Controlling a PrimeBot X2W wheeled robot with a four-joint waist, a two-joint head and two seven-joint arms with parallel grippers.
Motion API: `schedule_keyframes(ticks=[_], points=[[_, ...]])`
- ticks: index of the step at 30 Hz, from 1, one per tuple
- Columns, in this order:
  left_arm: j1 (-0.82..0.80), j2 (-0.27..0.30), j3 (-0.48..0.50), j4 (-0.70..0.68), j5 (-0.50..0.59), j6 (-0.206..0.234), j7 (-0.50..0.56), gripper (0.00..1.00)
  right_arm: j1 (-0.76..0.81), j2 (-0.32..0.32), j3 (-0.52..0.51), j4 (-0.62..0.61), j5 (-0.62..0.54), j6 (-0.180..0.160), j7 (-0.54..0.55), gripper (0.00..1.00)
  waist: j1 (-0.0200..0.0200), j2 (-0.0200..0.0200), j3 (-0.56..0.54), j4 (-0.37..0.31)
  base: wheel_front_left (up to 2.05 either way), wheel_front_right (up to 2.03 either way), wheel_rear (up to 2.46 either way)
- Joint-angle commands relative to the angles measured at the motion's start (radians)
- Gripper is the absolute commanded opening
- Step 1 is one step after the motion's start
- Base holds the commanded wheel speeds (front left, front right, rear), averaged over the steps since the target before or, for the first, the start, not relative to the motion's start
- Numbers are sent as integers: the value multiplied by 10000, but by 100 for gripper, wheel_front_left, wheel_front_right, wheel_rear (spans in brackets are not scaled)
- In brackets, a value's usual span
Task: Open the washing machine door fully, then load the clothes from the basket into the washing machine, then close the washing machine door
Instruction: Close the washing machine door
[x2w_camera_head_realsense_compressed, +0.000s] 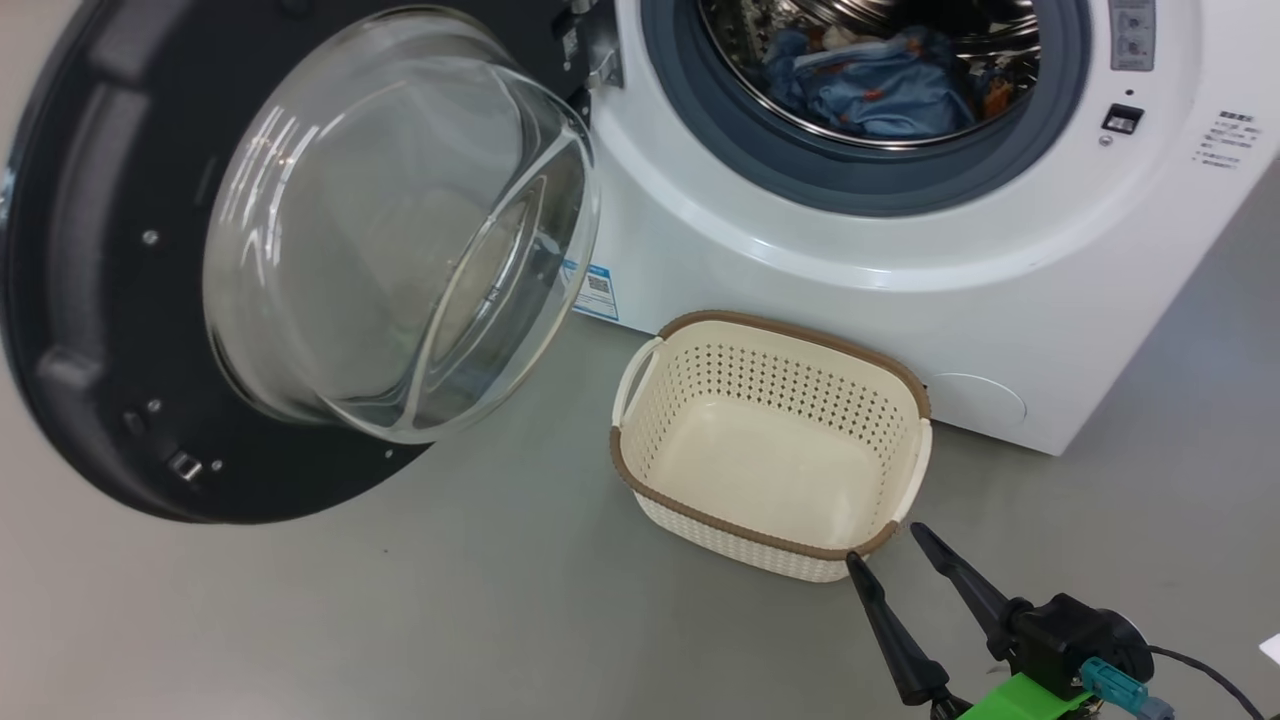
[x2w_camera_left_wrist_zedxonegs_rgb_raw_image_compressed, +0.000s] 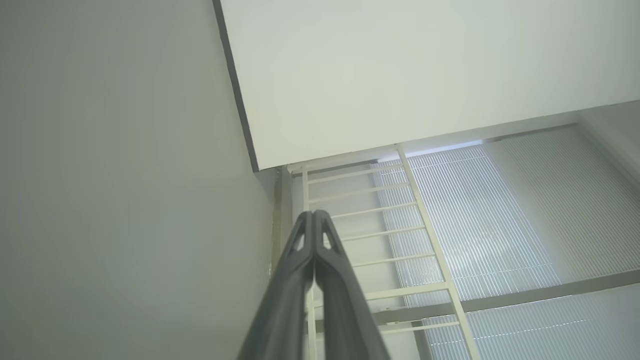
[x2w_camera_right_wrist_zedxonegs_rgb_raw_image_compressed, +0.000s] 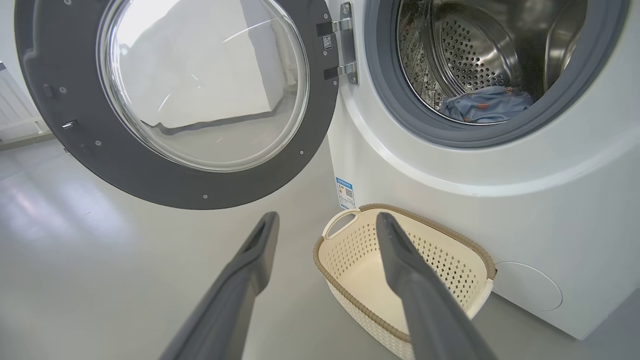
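Note:
The washing machine stands with its door swung wide open to the left, its glass bowl bulging out. Light blue clothes lie inside the steel drum. The cream basket sits on the floor in front of the machine with nothing in it. My right gripper is open just near the basket's front rim, holding nothing. My left gripper is shut and empty, pointing up at a white wall and a window.
Grey floor spreads around the basket and under the open door. A blue label sticker sits on the machine's lower left front. A window with blinds and a white railing show in the left wrist view.

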Motion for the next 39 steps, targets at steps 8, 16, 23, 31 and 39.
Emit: schedule_keyframes(ticks=[8, 16, 23, 31, 39], points=[[-931, 650, -54, 259, -464, -311, 790, 0, -65, -458, 268, -307, -31, 27, -48, 100, -1, 0, 481, -435, 0, 0, 0], [-1270, 574, -96, 355, -1012, -468, 1638, 0, -145, -768, 206, -378, -48, 27, -48, 100, -1, 0, 1028, -495, 0, 0, 0], [-1683, 710, -289, 741, -1457, -673, 2714, 0, -391, -891, 264, -391, -54, 27, -48, 100, -1, 0, 1474, -542, 0, 0, 0], [-1809, 835, -650, 933, -1711, -789, 3973, 0, -579, -971, 265, -346, 8, 27, -48, 100, -1, 0, 1639, -664, 0, 0, 0], [-1608, 792, -852, 579, -1907, -800, 4932, 0, -596, -938, 183, -311, 33, 27, -48, 100, -1, 0, 1464, -776, 0, 0, 0]])
